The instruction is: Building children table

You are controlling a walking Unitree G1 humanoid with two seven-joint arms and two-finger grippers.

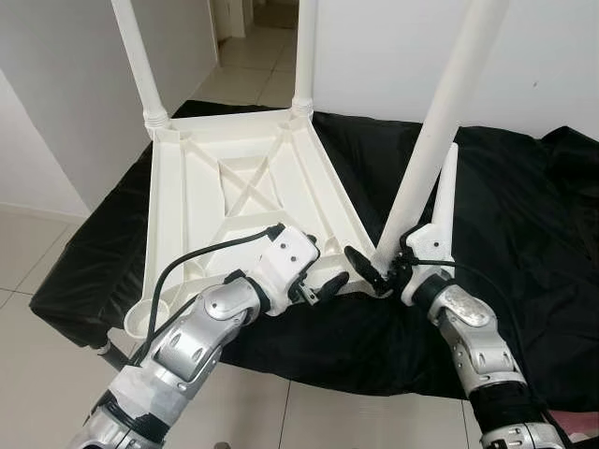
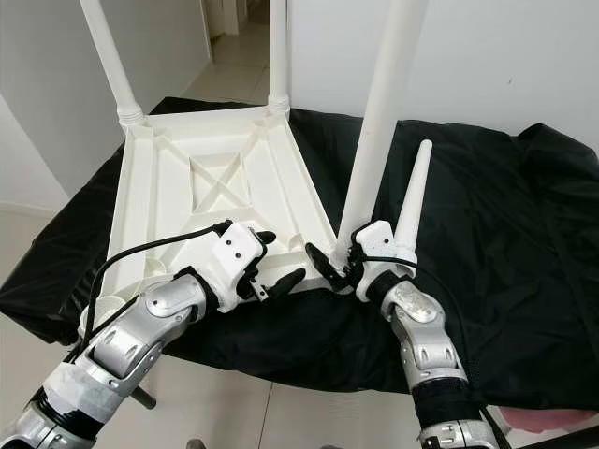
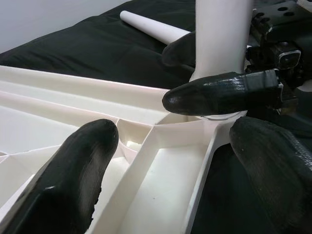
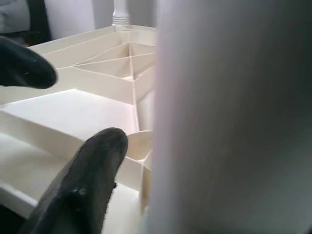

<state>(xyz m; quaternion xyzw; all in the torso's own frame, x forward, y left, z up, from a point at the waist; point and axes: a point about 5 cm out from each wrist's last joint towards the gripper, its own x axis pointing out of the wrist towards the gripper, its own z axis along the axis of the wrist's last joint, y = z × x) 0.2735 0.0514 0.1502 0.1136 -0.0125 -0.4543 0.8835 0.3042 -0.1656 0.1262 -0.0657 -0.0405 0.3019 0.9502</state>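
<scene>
A white plastic children's table point(image 1: 164, 206) lies upside down on a black cloth point(image 1: 524, 234). Two legs stand in its far corners, one on the left point(image 1: 136, 56) and one on the right point(image 1: 305, 51). A third leg point(image 1: 440, 122) leans at the near right corner, its base at the socket there. My right gripper point(image 1: 382, 257) is open around that leg's base. My left gripper point(image 1: 325, 264) is open just beside it, its fingers point(image 3: 73, 170) straddling the table's ribbed edge by the same corner. A fourth leg point(image 1: 445, 201) lies loose on the cloth behind the right gripper.
The cloth-covered surface ends close in front of me, with tiled floor point(image 1: 328, 416) below. The near left corner socket point(image 1: 145, 316) of the table stands open. White walls rise behind, and a doorway point(image 1: 257, 37) opens at the back. Something pink point(image 2: 552, 416) lies low on the right.
</scene>
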